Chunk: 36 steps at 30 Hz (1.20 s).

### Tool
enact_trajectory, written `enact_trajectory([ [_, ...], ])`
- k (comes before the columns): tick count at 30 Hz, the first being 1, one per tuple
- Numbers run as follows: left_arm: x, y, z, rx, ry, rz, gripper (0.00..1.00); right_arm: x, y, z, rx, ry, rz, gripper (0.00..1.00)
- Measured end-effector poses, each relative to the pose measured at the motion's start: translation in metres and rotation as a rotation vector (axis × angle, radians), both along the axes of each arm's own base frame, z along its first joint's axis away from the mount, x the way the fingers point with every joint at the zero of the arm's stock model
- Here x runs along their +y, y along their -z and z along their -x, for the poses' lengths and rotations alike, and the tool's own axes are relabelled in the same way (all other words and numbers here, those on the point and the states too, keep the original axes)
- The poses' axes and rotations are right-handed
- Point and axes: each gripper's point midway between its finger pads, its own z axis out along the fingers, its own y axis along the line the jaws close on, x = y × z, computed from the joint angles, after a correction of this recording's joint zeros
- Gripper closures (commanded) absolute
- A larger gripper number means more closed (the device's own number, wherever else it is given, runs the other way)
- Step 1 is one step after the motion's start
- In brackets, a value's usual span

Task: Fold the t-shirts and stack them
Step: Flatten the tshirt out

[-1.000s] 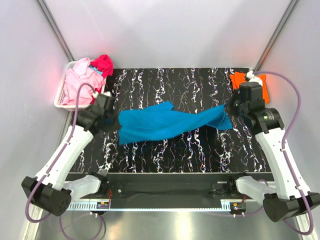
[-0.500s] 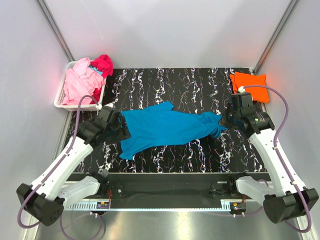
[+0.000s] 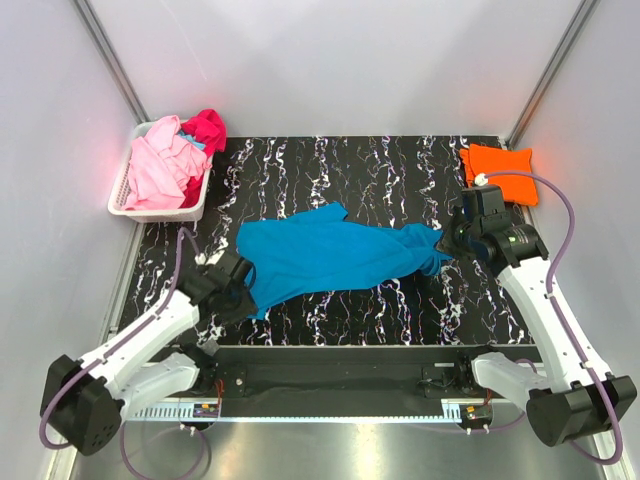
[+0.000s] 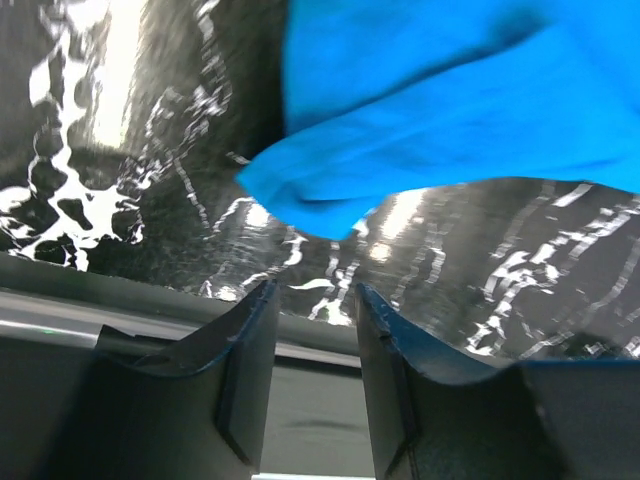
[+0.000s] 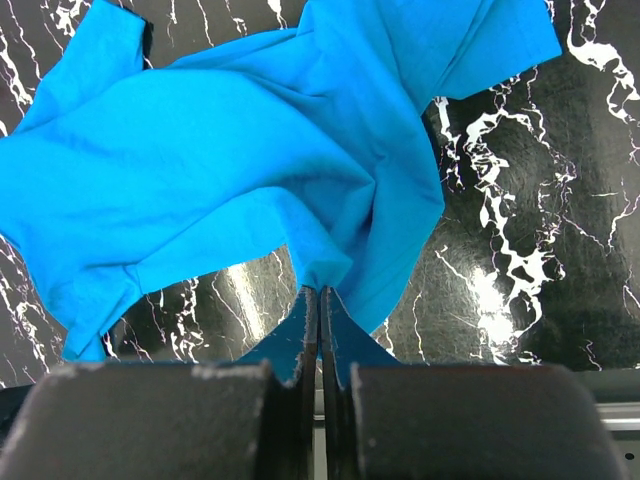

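Observation:
A turquoise-blue t-shirt (image 3: 335,255) lies spread and rumpled on the black marbled table (image 3: 380,170). My right gripper (image 3: 447,243) is shut on its right edge; in the right wrist view the fingertips (image 5: 320,292) pinch a fold of the blue cloth (image 5: 230,150). My left gripper (image 3: 243,297) is open and empty just off the shirt's near left corner (image 4: 300,195), jaws apart over the table's front edge. A folded orange t-shirt (image 3: 498,160) lies at the far right corner. Pink (image 3: 160,165) and magenta (image 3: 205,128) tees fill the basket.
A white slatted basket (image 3: 125,203) stands at the far left beside the table. Grey walls close in on the left, right and back. The table's front rail (image 3: 340,352) runs along the near edge.
My left gripper has let go of the blue shirt's left edge and drawn back toward the near edge. The shirt's left part has dropped on the table. My right gripper stayed shut on it.

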Motion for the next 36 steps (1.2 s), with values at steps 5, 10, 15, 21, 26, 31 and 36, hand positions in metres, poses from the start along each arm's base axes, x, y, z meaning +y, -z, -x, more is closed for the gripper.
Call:
enact_trajectory([
  [5,0.006,0.03,0.012,-0.013,-0.063,0.048,0.57,0.003,0.003,0.001,0.013,-0.011,-0.014,1.0],
  [10,0.009,0.042,0.006,-0.034,-0.104,0.067,0.56,0.006,0.005,0.001,0.025,-0.02,-0.023,1.0],
  [15,0.011,0.044,-0.01,-0.071,-0.122,0.059,0.56,0.011,0.009,0.001,0.047,-0.036,-0.037,1.0],
  [21,0.02,0.051,-0.02,-0.073,-0.149,0.016,0.57,0.014,0.012,0.001,0.066,-0.047,-0.047,1.0],
  [26,0.025,0.051,-0.025,-0.092,-0.159,-0.005,0.59,0.015,0.017,-0.001,0.084,-0.047,-0.044,1.0],
  [31,0.028,0.047,-0.026,-0.114,-0.165,-0.014,0.59,0.015,0.022,-0.004,0.1,-0.046,-0.041,1.0],
  [36,0.032,0.032,-0.029,-0.165,-0.176,-0.012,0.58,0.017,0.026,-0.008,0.11,-0.047,-0.039,1.0],
])
